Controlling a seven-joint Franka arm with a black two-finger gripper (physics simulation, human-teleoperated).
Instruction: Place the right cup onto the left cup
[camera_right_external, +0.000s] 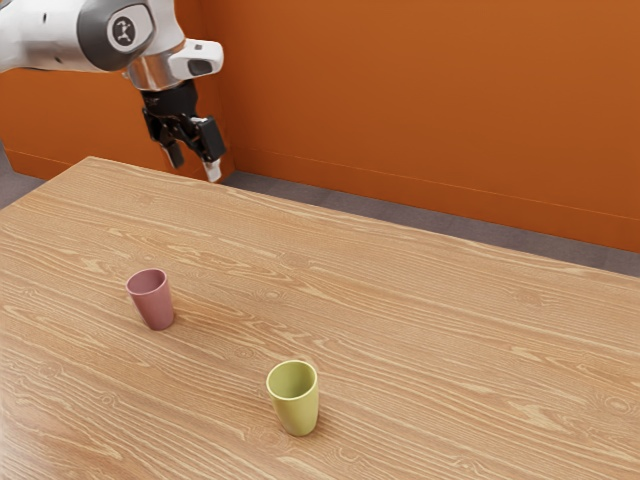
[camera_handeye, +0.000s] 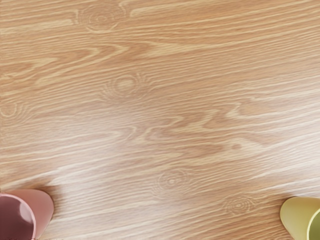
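Green cup (camera_right_external: 296, 408) upright on the table (camera_right_external: 460, 340), empty as far as we see into it, mouth up; we log it at six o'clock from the exterior view's centre. From it, the pink cup (camera_right_external: 153, 304) stands at ten o'clock, also upright, well apart. Gripper (camera_right_external: 195, 169) hangs at eleven o'clock from the green cup, beyond the pink one; jaws released, nothing between them. Our wrist view catches part of each cup. Behind the table, an orange wall (camera_right_external: 430, 100).
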